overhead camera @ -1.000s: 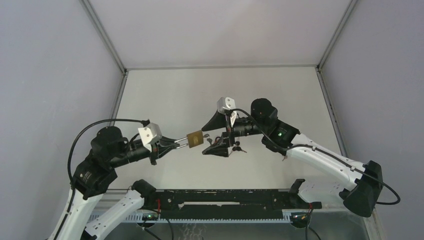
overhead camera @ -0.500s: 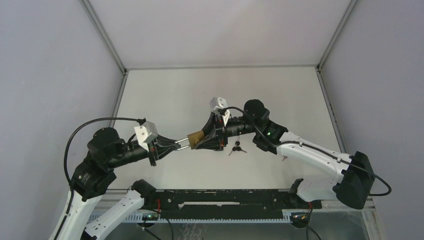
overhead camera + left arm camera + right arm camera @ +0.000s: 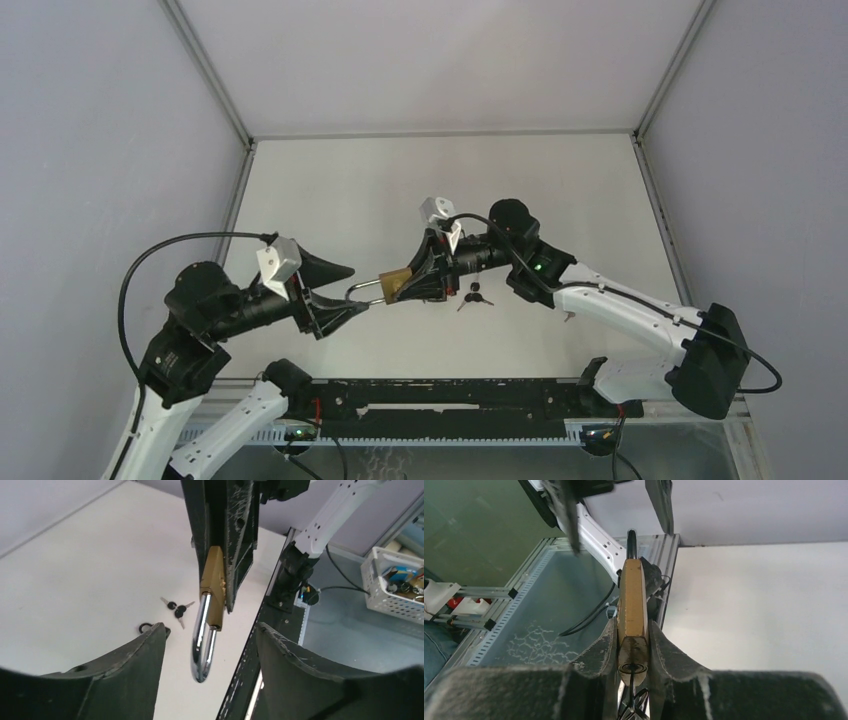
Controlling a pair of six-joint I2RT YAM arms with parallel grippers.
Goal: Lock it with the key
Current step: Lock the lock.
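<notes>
My right gripper (image 3: 405, 283) (image 3: 631, 625) is shut on the body of a brass padlock (image 3: 393, 281) (image 3: 632, 600) and holds it in the air. The padlock's chrome shackle (image 3: 365, 292) (image 3: 202, 640) points at my left gripper (image 3: 358, 290) (image 3: 210, 627). That gripper is open, with the shackle's tip between its fingers and touching neither. In the right wrist view a thin dark key seems to sit in the keyhole (image 3: 633, 667). A small bunch of black-headed keys (image 3: 474, 294) (image 3: 176, 609) lies on the table under the right arm.
A small black ring (image 3: 144, 627) lies on the table near the left finger. The black rail (image 3: 450, 395) runs along the near edge by the arm bases. A white basket (image 3: 395, 587) stands off the table. Grey walls close in both sides.
The right gripper moved left and shut on the padlock's body. The left gripper then let go of the shackle, opened and drew back left.
</notes>
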